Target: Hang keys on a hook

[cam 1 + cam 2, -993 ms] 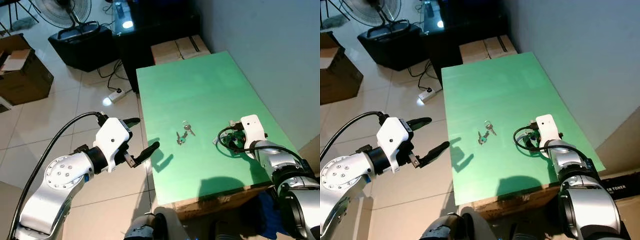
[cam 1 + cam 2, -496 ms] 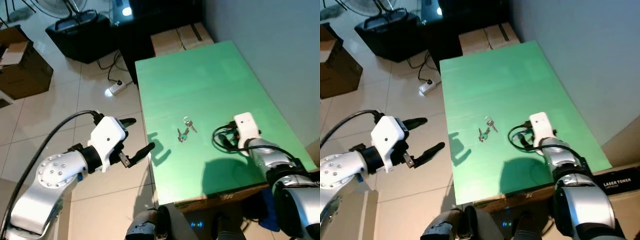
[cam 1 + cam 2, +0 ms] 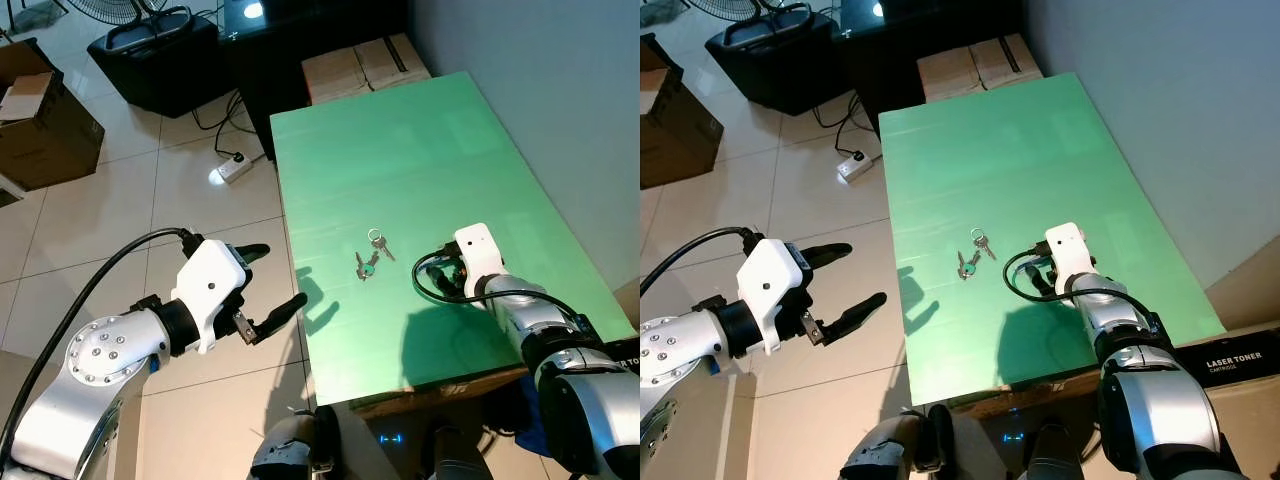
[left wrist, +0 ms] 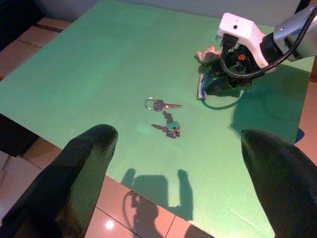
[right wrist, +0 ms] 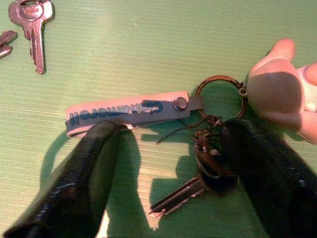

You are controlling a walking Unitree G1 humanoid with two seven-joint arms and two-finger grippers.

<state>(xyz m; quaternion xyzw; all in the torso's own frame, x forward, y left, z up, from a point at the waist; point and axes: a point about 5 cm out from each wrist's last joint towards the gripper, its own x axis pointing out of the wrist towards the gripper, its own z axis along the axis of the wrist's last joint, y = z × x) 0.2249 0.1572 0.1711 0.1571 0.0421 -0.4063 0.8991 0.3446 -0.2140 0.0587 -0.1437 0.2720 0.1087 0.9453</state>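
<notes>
Green table (image 3: 400, 150) under your right gripper (image 5: 163, 163), arm reaching in low from near edge. Fingers spread, straddling key bunch (image 5: 205, 158): one fingertip (image 5: 99, 144) touching strap tag (image 5: 124, 111), other finger on keyring side beside pale pink charm (image 5: 277, 84). Not pinching anything yet. A few loose keys (image 3: 370, 258) lie mid-table, just beside. Your left gripper (image 3: 262, 290) hovers off table's left edge over floor tiles (image 3: 120, 220), fingers wide apart, holding nothing.

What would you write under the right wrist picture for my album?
Right gripper open over a key bunch with a pale strap on the green table.
</notes>
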